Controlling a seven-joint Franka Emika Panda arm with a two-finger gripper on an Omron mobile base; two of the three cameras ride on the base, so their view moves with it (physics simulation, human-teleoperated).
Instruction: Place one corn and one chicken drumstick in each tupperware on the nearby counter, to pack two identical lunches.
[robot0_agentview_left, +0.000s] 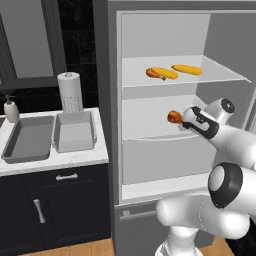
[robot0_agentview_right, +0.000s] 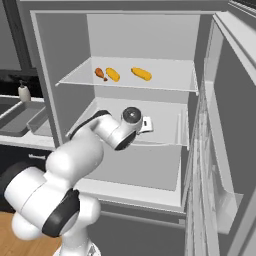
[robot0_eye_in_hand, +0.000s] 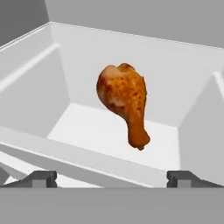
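One chicken drumstick (robot0_eye_in_hand: 124, 103) lies on the fridge's middle shelf, thick end up in the hand view, just ahead of my gripper (robot0_eye_in_hand: 112, 178). The fingers (robot0_eye_in_hand: 41, 178) stand wide apart with nothing between them. From the left base view my gripper (robot0_agentview_left: 184, 121) points left at this drumstick (robot0_agentview_left: 174, 117). On the upper shelf lie another drumstick (robot0_agentview_left: 154, 74) and two corn cobs (robot0_agentview_left: 166, 73) (robot0_agentview_left: 187, 69), and the right base view shows a corn (robot0_agentview_right: 141, 74) there as well. Two grey tupperware stand on the counter (robot0_agentview_left: 60, 160): a long shallow one (robot0_agentview_left: 27, 139) and a shorter, deeper one (robot0_agentview_left: 75, 131).
A paper towel roll (robot0_agentview_left: 70, 91) and a soap dispenser (robot0_agentview_left: 11, 110) stand behind the containers. The open fridge door (robot0_agentview_right: 215, 150) hangs at the right of the arm. Shelf walls close in around the hand.
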